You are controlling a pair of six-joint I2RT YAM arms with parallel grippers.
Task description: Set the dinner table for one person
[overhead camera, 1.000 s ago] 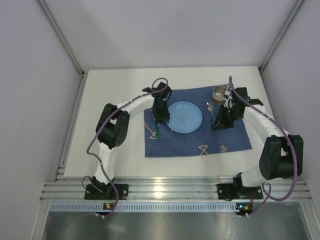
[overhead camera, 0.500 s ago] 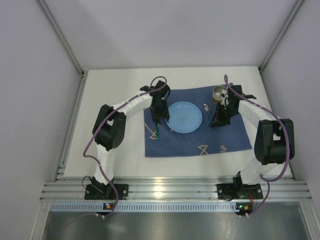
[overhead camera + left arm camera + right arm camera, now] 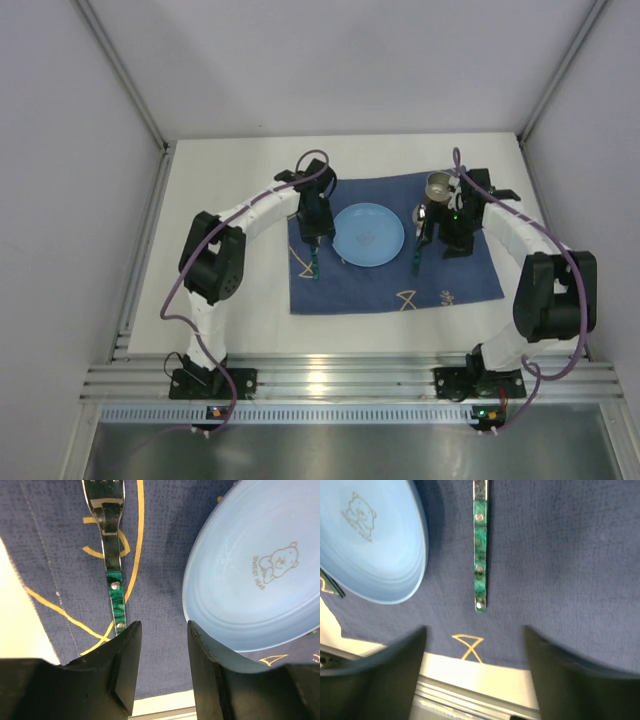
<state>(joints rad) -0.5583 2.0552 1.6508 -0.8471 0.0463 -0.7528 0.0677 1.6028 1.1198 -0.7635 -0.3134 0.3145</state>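
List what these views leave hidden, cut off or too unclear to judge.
- Left wrist view: the fork loses its tines at the top edge, and the plate is cut by the right edge.
- Right wrist view: the green-handled utensil has its head past the top edge. The right claw shows only as dark blur.
- Top view: the metal cup is too small to see inside.

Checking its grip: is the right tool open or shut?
Open: the right tool has fingers spread wide, and the green-handled utensil lies free on the cloth.
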